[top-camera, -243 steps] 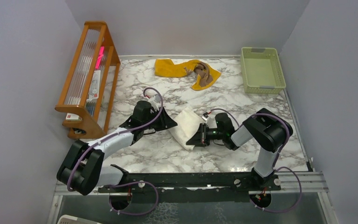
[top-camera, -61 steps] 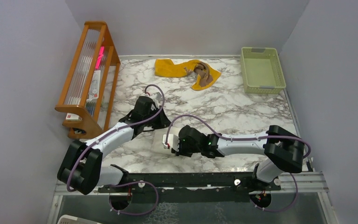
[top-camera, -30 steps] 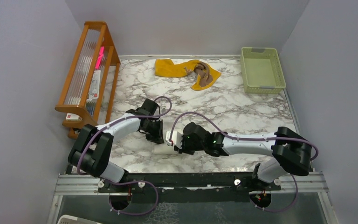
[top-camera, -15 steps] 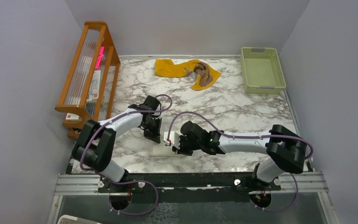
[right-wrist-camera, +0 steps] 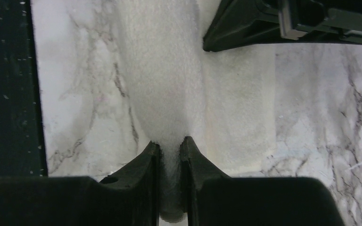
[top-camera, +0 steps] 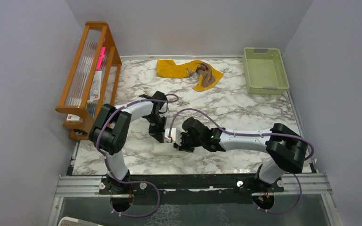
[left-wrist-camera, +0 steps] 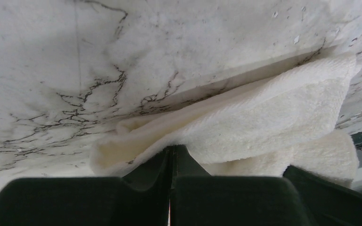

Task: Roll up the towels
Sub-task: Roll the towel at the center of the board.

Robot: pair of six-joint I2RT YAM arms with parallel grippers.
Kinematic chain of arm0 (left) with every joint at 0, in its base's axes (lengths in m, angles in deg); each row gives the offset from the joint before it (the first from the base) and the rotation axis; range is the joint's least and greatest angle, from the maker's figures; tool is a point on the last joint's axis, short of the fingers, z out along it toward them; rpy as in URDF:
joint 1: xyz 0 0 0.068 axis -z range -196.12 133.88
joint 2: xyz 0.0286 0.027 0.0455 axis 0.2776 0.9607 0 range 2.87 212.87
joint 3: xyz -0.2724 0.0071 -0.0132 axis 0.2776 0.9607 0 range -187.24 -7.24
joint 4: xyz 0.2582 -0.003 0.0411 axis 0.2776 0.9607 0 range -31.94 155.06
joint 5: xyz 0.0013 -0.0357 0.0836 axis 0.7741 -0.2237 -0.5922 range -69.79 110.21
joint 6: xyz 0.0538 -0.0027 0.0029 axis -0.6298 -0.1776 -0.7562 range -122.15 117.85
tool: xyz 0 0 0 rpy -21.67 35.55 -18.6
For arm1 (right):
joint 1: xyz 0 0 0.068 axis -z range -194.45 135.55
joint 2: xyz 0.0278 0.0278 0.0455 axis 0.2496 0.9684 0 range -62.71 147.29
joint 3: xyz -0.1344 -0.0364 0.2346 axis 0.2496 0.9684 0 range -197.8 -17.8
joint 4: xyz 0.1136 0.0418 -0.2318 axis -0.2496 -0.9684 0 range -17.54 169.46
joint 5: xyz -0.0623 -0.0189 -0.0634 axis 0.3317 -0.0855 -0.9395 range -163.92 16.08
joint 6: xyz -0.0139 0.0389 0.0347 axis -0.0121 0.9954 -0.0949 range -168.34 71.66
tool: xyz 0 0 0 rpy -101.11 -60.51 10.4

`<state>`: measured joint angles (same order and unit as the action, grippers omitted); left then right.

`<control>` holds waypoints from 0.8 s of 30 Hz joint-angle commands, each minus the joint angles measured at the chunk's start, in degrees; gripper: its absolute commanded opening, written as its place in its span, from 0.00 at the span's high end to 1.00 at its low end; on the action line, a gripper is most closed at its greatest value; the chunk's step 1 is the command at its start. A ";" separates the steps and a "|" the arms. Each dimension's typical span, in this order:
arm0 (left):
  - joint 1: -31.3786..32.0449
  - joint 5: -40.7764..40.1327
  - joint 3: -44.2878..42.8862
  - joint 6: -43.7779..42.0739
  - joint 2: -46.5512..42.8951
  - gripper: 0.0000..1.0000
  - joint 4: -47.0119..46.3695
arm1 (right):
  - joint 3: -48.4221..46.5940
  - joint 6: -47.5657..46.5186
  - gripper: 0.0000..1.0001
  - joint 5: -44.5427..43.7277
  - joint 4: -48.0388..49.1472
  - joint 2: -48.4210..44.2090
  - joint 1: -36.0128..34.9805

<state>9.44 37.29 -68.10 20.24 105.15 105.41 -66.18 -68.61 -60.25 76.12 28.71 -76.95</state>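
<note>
Here, the marble table (top-camera: 245, 110) was walled on three sides. The white towel (top-camera: 161, 149) lay lower centre, clamped by the right gripper (top-camera: 176, 142). The left gripper (top-camera: 163, 137) was closed at its edge. Bare marble separated it from the yellow towel (top-camera: 176, 68), upper centre.

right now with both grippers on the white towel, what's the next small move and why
Probably carry the pinched edge over the flat part together, as one short turn of the roll. The left gripper is shut on the white towel at its edge, the right gripper pinches a raised fold, and part of the towel lies flat on the table.
</note>
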 commanded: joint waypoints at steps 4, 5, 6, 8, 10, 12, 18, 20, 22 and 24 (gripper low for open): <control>0.20 -7.91 -5.28 5.38 8.66 1.00 -13.96 | -4.16 -5.22 0.99 0.66 -3.17 -0.28 2.42; 0.24 -8.45 -5.54 6.47 8.79 1.00 -14.14 | -5.09 -5.48 0.99 1.69 -3.73 0.33 2.48; 0.23 -9.07 -5.51 7.47 8.61 1.00 -14.43 | -5.96 -5.63 0.99 3.12 -4.15 0.80 2.47; 0.19 -11.16 -4.89 9.60 7.76 1.00 -15.26 | -7.37 -5.34 0.99 7.63 -4.68 1.74 2.54; 0.16 -13.79 -3.91 11.60 6.45 1.00 -16.08 | -8.65 -4.25 0.99 12.56 -5.39 2.86 2.54; -0.06 -15.62 -3.08 13.24 5.29 1.00 -16.64 | -9.76 -3.16 0.99 17.03 -6.55 4.32 2.56; -1.28 -18.82 -0.83 16.51 2.59 1.00 -17.88 | -11.98 -0.40 0.99 24.18 -10.41 10.59 3.07; -1.68 -19.49 -0.23 17.24 1.97 1.00 -18.20 | -11.44 1.40 0.99 25.71 -9.15 12.18 3.41; -2.02 -20.15 0.10 17.65 1.43 1.00 -18.34 | -11.13 4.14 0.98 26.73 -7.78 13.53 3.57; -2.31 -20.96 0.46 17.96 0.62 1.00 -18.27 | -10.89 6.95 0.98 27.99 -6.54 14.29 3.77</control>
<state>9.09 30.71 -69.81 36.74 104.80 98.62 -77.00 -68.02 -39.64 69.70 40.77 -72.95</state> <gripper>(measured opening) 0.009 0.166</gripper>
